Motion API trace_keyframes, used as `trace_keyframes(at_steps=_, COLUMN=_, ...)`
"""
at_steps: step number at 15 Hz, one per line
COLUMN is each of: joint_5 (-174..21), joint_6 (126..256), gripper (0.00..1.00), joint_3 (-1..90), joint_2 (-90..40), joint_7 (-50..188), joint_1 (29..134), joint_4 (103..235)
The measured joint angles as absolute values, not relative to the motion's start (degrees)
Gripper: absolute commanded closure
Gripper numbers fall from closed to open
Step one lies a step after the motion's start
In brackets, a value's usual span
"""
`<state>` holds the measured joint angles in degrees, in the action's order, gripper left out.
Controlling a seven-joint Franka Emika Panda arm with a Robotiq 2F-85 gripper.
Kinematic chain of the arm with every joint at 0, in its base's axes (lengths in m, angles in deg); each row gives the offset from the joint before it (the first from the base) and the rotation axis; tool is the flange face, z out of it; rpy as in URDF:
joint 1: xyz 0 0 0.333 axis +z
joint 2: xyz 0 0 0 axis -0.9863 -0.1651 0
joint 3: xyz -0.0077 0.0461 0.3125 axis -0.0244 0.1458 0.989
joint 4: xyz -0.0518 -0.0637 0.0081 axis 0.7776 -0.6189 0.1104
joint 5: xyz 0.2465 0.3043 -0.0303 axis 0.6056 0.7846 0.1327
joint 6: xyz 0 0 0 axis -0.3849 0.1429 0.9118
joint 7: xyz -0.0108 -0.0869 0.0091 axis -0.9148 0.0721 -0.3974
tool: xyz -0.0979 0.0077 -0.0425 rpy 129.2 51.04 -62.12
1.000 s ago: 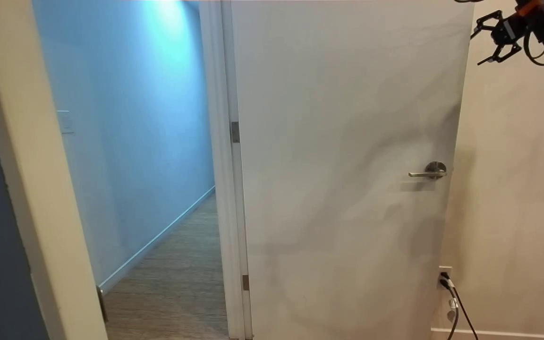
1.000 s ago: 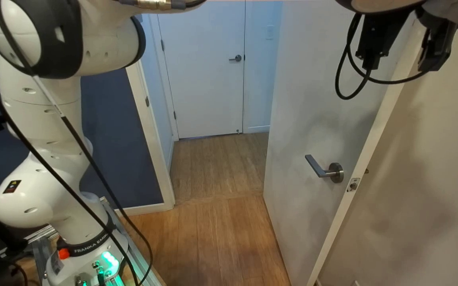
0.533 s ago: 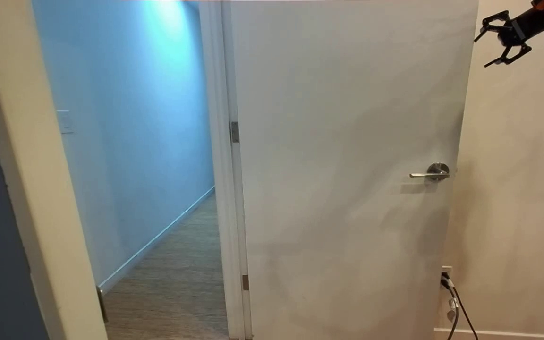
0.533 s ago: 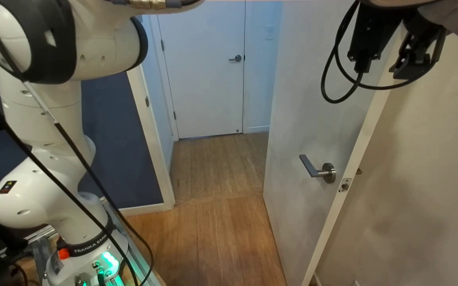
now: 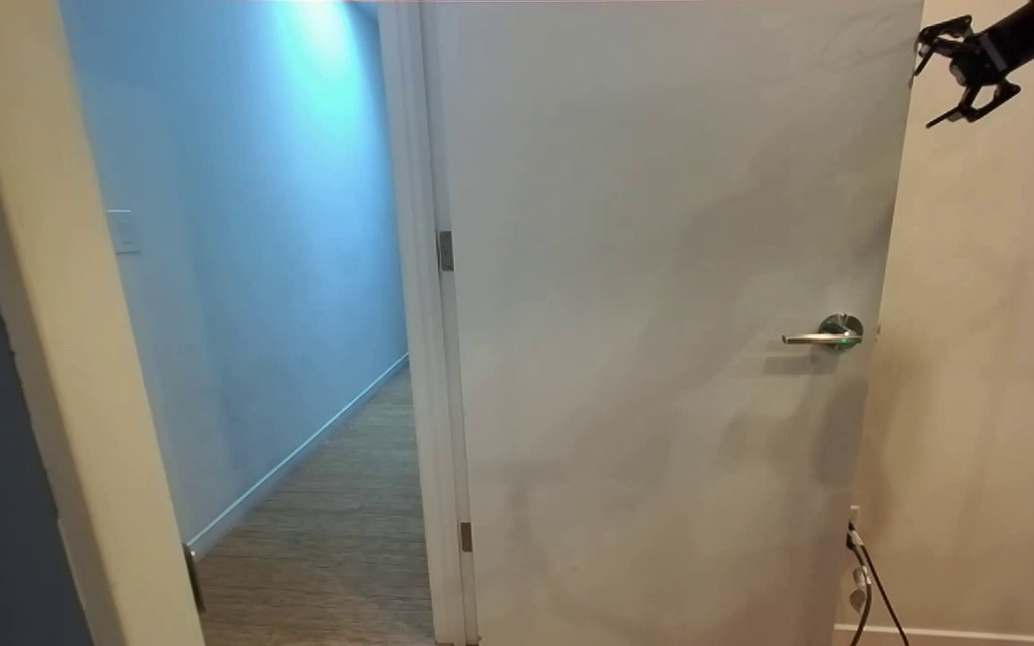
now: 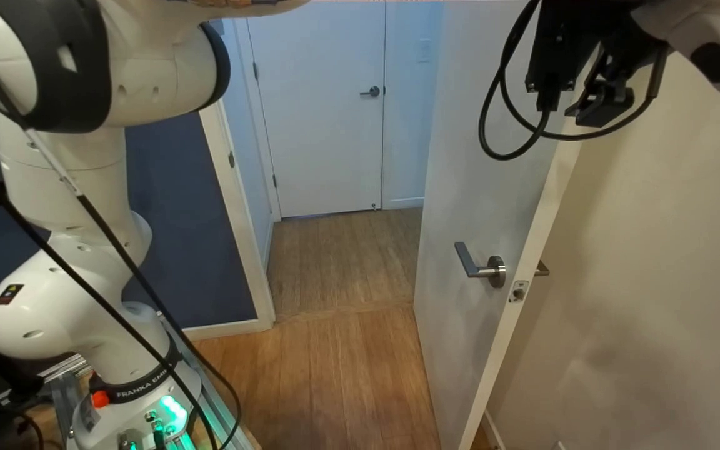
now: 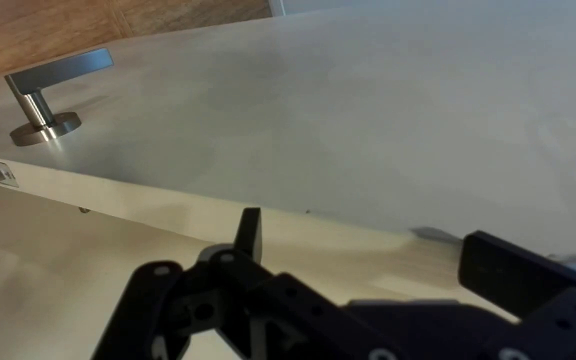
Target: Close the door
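The door (image 5: 661, 296) stood open, hung by two hinges (image 5: 446, 251) on the white frame (image 5: 427, 386), its free edge swung well out from the doorway. The arm (image 6: 100, 156) had its base (image 6: 141, 403) well apart from the door, across the wooden floor (image 6: 329, 369) from the face that bore the lever handle (image 5: 809, 339). Low down the arm leaned away from the door; above that it rose nearly upright to a large dark-banded joint (image 6: 82, 81), then turned across toward the door and out of the top of that exterior view. Its far end showed high up in both exterior views, by the upper part of the door's free edge and above the level of the lever handle. A black cable (image 6: 502, 157) hung from it in a loop, seen against the door's face.

The fingers (image 7: 250, 235) were spread wide apart. In an exterior view they slanted down toward the door's free edge, the upper one just beside that edge, the lower one seen against the wall (image 5: 993, 314) beyond the door. In the wrist view the door's edge ran across behind the gap between them, with the lever handle and the latch plate (image 7: 0, 172) well apart from them, lower on the door. Whether either finger touched the door could not be told.
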<state>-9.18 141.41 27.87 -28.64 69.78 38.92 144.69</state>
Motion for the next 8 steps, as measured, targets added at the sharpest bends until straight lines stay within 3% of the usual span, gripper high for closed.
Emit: trace_keyframes(at_steps=8, joint_5=-18.01, joint_6=136.25, gripper=0.0, joint_3=26.98, joint_2=-25.86, joint_7=68.53, joint_1=39.12, joint_4=145.3)
